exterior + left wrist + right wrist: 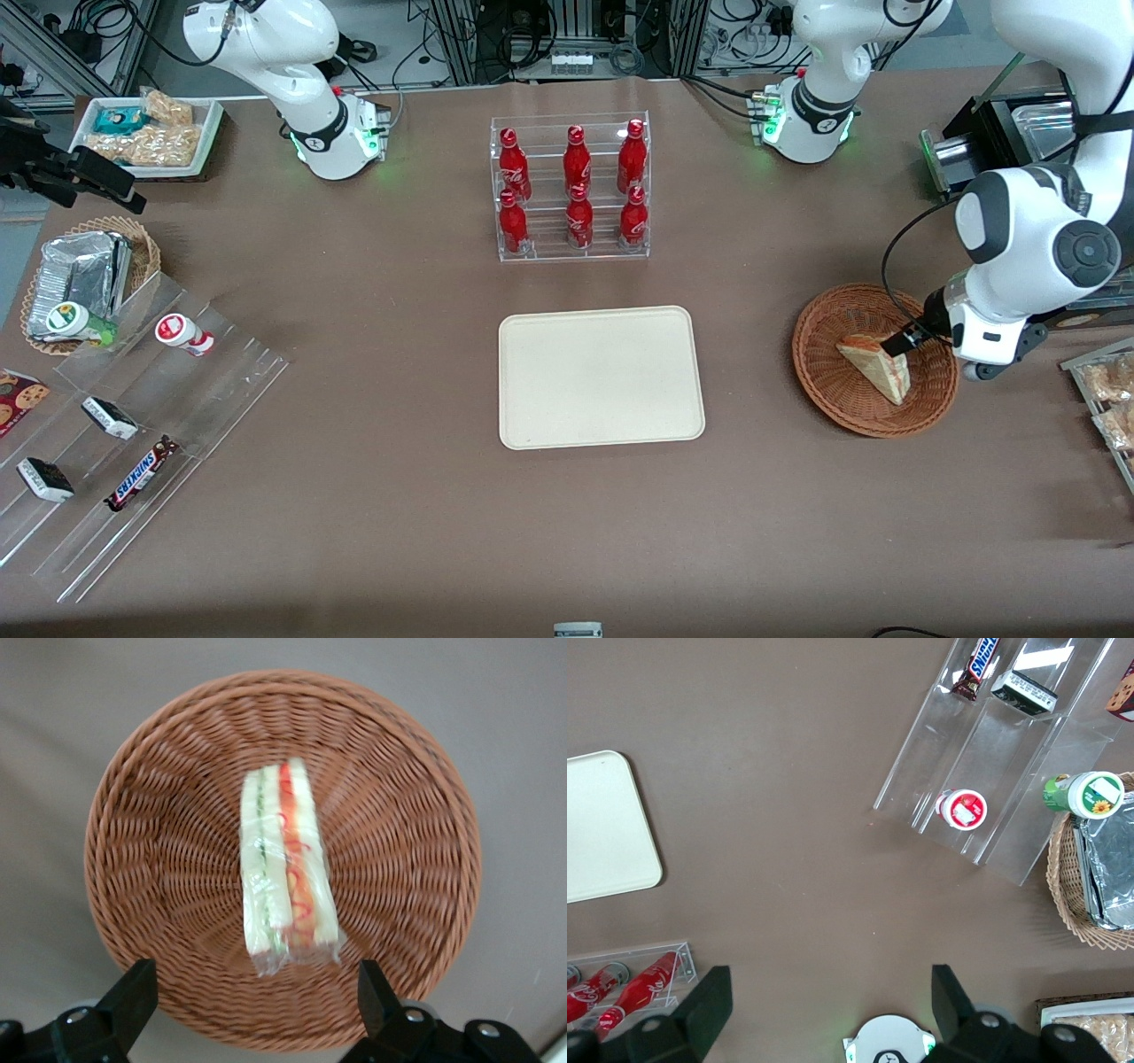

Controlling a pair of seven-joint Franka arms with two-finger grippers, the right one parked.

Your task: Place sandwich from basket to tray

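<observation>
The gripper hovers spread wide above one sandwich in the basket; one Snickers bar, six red bottles.

Brown woven basket holds a pale sandwich striped orange-red and green; black-fingered gripper; cream tray.

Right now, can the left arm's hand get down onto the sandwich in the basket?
Probably yes. The hand hangs open directly above the sandwich, which lies alone in the wicker basket. Nothing covers it, and the fingers look spread wider than the wedge.
</observation>
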